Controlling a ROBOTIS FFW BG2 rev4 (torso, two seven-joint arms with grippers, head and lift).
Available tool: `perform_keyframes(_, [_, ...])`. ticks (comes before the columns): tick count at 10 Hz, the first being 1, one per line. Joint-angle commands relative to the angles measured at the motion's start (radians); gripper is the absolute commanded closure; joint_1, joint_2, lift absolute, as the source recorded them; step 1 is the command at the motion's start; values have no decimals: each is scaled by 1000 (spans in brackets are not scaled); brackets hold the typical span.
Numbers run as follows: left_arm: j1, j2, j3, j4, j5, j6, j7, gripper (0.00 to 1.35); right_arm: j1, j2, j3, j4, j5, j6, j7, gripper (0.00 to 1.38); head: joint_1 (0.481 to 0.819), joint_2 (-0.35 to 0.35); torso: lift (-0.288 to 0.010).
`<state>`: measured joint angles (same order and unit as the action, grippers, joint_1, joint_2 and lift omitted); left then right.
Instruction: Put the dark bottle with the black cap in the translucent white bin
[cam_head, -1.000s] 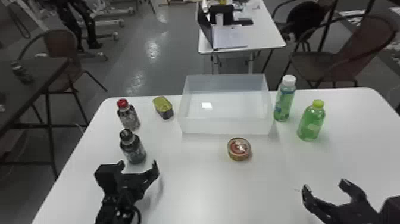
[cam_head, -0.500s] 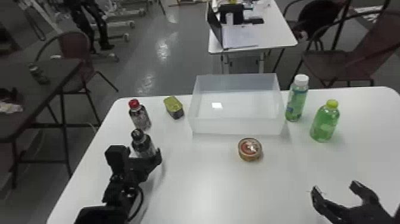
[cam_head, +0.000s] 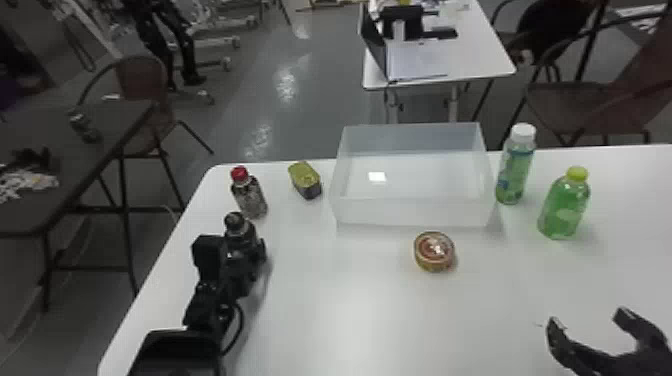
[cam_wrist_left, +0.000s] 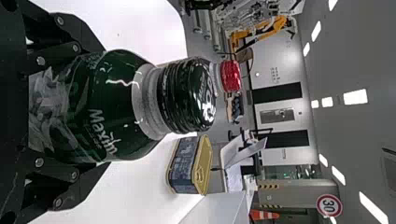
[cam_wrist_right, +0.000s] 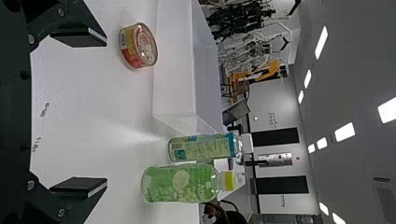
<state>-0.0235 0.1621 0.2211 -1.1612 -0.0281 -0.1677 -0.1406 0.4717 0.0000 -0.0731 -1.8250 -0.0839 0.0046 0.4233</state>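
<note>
Dark bottle (cam_head: 242, 231) was upright at the left side of the white table (cam_head: 350, 310), outside the bin, held between the left gripper's (cam_head: 235, 250) fingers, closed in on both sides. Head view had its lower part behind the gripper, so can't tell if the base touched the table; left wrist view gave the black cap (cam_wrist_left: 187, 95), shoulder and label close up. Right gripper (cam_head: 590, 322) was at near right, fingers wide apart.

Left wrist view also got the dark patterned side of the oblong tin (cam_head: 305, 180); head view, mostly its yellowish lid. Right wrist view got the red-and-yellow side of the round tin (cam_head: 434, 251), plus the outer wall and a corner of the bin.

Containers: translucent white bin (cam_head: 412, 212), far middle, open top, bright patch on its floor. Round tin just on its near side, oblong tin to its left. Red-capped bottle (cam_head: 251, 199) stood beyond the dark one, dark inside. White-capped bottle (cam_head: 515, 172) just right of the bin, yellow-capped green bottle (cam_head: 564, 207) further right and nearer.
</note>
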Motion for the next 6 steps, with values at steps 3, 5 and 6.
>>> perform_keyframes(3, [30,-61,27,-89,-65,-7,10,737,2,1,-10,0,10,0,11,225,695,236,-92])
perform_keyframes(5, [91,-82,-20,-273,-64,27,21,737,1,1,-10,3,12,0,11,225,695,221,-92])
perform_keyframes(6, [103,-90,-65,-364,-55,70,26,737,2,1,-10,3,10,0,11,225,695,203,-92])
